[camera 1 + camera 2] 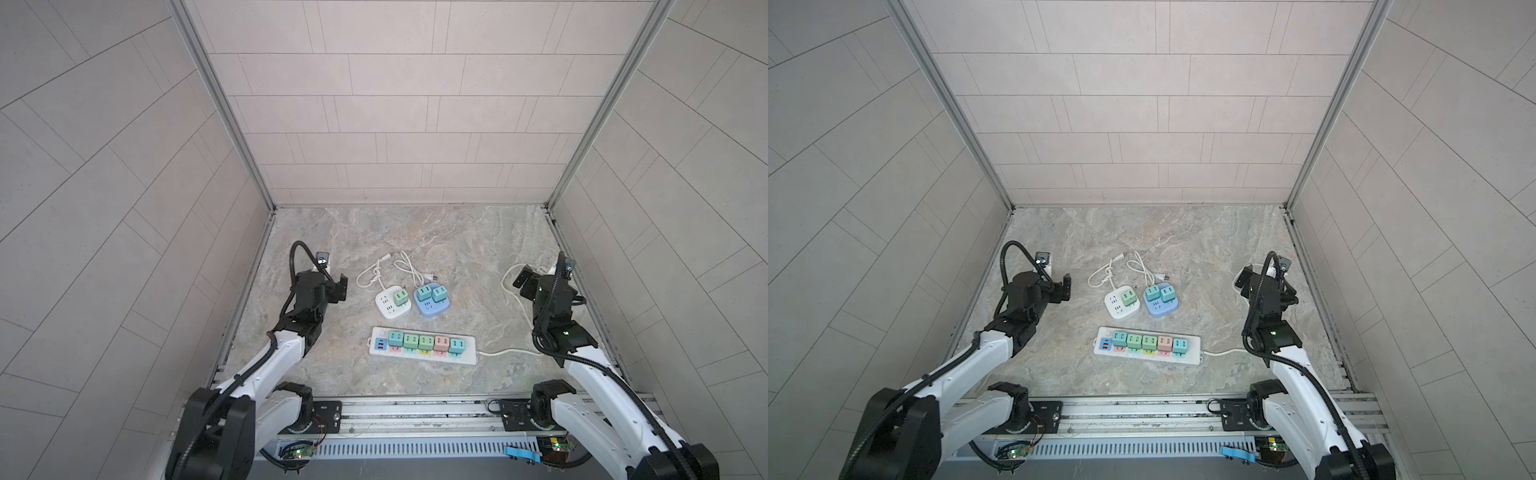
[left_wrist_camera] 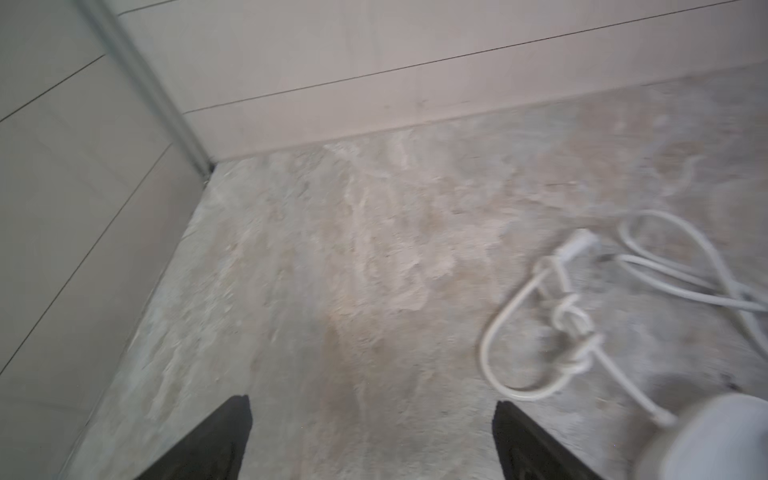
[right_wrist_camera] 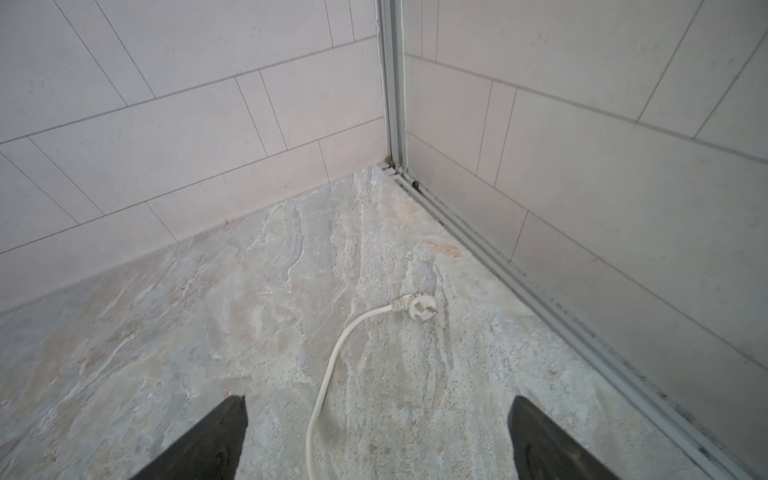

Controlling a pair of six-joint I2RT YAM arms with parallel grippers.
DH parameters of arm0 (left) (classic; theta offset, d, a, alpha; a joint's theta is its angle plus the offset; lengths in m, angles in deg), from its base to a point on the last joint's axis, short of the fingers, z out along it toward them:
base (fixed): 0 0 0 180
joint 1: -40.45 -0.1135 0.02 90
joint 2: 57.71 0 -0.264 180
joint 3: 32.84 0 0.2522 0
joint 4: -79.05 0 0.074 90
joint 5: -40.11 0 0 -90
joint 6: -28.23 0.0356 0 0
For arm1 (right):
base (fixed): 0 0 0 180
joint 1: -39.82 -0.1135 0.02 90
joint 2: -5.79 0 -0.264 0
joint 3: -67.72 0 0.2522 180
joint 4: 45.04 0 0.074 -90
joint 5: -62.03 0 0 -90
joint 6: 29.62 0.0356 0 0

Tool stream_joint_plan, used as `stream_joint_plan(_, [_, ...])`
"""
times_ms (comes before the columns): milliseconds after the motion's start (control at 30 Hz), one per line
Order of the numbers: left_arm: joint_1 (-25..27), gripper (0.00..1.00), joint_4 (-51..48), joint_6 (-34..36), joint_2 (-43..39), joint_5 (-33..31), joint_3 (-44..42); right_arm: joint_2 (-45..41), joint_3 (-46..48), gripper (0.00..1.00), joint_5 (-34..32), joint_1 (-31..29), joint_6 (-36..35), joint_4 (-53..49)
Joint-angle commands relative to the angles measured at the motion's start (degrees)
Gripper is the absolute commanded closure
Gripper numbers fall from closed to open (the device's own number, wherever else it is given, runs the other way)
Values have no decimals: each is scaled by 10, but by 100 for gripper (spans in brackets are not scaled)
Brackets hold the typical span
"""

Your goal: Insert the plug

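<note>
Overall: a stone-patterned bench [image 1: 374, 237] is enclosed by pale tiled walls; two arms are seen reaching in from the near edge.
Left tool [image 1: 341, 286]: held over bare bench, left of the sockets; its fingers [image 2: 224, 440] are shown spread wide apart, with nothing between them.
Right tool [image 1: 524, 283]: held near the right wall; its fingers [image 3: 216, 440] are likewise spread wide and empty, above a white cord [image 3: 327, 374].
Power strip [image 1: 469, 352]: laid nearest the arms' bases; a row of five plugs [image 1: 426, 343], teal, green, green, pink, teal, is seated in it.
White socket cube [image 1: 384, 312]: set behind the strip; one green plug [image 1: 401, 297] is seated on top.
Blue socket cube [image 1: 430, 312]: placed just beside the white one; two teal plugs [image 1: 424, 292] are seated on top.
Loose cord plug [image 3: 422, 309]: laid flat on the bench near the right wall, unplugged.
</note>
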Motion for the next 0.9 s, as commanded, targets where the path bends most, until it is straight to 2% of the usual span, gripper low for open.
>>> stream_joint_plan(0, [-55,0,189,-74,27,-55,-41,-27,-7,0,-18,1,-51,-59])
stream_joint_plan(67, [-60,0,298,-75,56,-69,-94,-47,-5,0,5,1,-73,-67])
stream_joint_plan(133, [-60,0,350,-75,78,-73,-110,-63,6,0,2,2,-89,-56])
stream_joint_plan(233, [-63,0,307,-78,127,-76,-79,-66,51,0,5,8,-126,10])
stream_joint_plan(300, [-64,0,297,-86,148,-56,-61,-45,88,0,14,11,-147,64])
stream_joint_plan(333, [-64,0,312,-72,159,-25,-64,-26,107,0,16,11,-152,85])
stream_joint_plan(400, [-64,0,348,-67,197,-12,-66,15,144,0,21,11,-158,148])
stream_joint_plan(433, [-65,0,387,-67,227,-8,-68,45,163,0,25,12,-172,219])
stream_joint_plan(500, [-66,0,504,-46,295,24,-84,72,129,0,46,12,-167,178])
stream_joint_plan(533, [-66,0,533,-43,306,33,-91,89,125,0,55,12,-190,190])
stream_joint_plan(633, [-66,0,425,-54,256,20,-75,120,115,0,49,14,-200,209])
stream_joint_plan(700, [-67,0,414,-50,264,34,-60,148,104,0,49,15,-208,221])
stream_joint_plan(767, [-67,0,448,-35,293,55,-53,182,82,0,50,15,-213,216])
stream_joint_plan(867, [-67,0,365,-39,271,53,-26,229,43,0,67,16,-219,190])
